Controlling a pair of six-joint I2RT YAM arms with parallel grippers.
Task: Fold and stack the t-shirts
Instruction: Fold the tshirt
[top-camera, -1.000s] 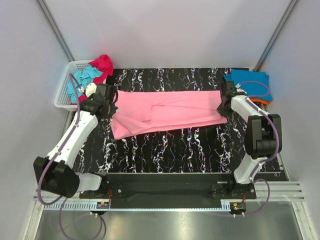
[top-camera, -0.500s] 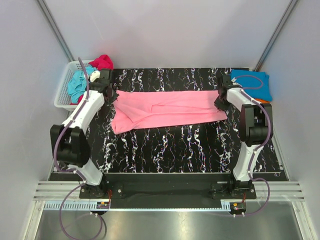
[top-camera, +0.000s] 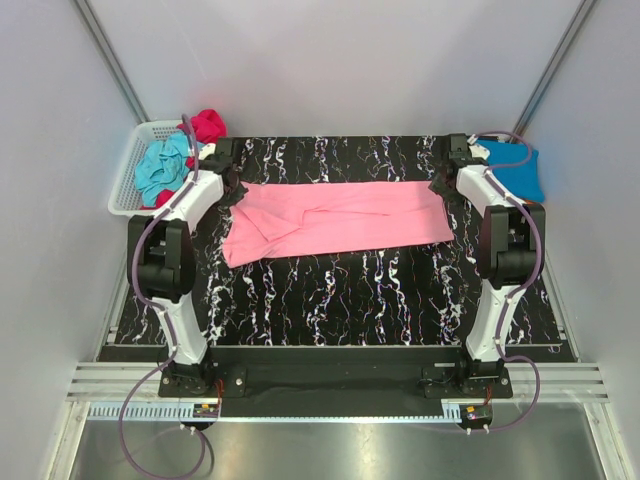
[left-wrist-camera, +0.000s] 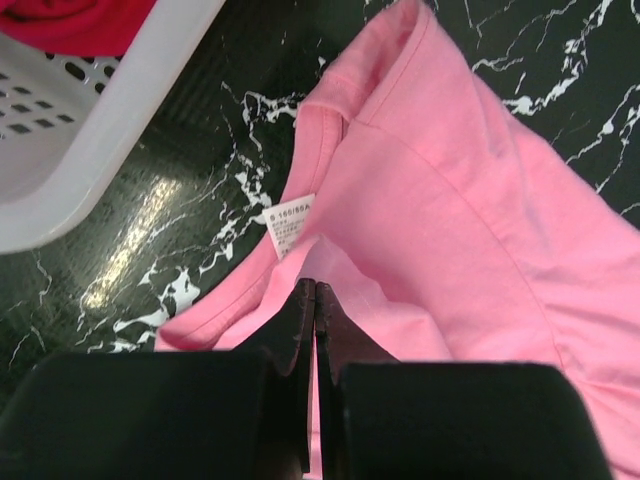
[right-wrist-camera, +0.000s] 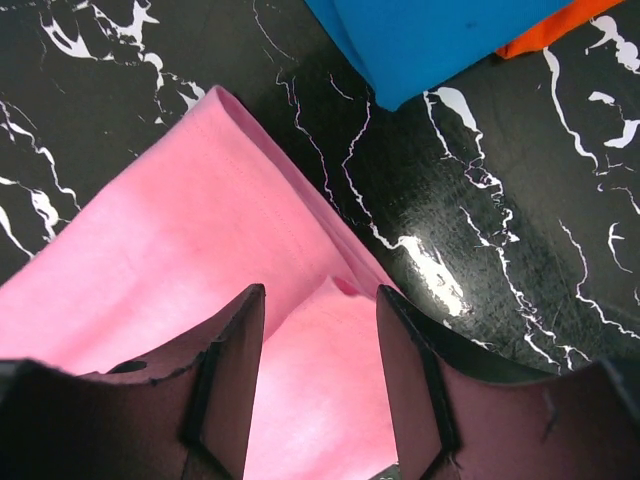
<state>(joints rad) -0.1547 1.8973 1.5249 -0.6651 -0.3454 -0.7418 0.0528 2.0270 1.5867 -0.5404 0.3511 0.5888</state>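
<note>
Pink cotton, one pink t-shirt (top-camera: 335, 218), lies as a long folded strip on the surface (top-camera: 350, 290). Four others flank it: a blue tee (top-camera: 515, 170) over an orange tee (right-wrist-camera: 540, 35) past its right end, and a teal tee (top-camera: 160, 168) and magenta tee (top-camera: 208, 125) in the single basket (top-camera: 125, 185) past its left end. Of the two pincers, the left pincer (left-wrist-camera: 314, 290) is closed tight at the pink t-shirt's collar, whether on cloth I cannot tell. The right pincer (right-wrist-camera: 320, 300), closed a second ago, now gapes over the right corner holding nothing, and both arms reach further out.
</note>
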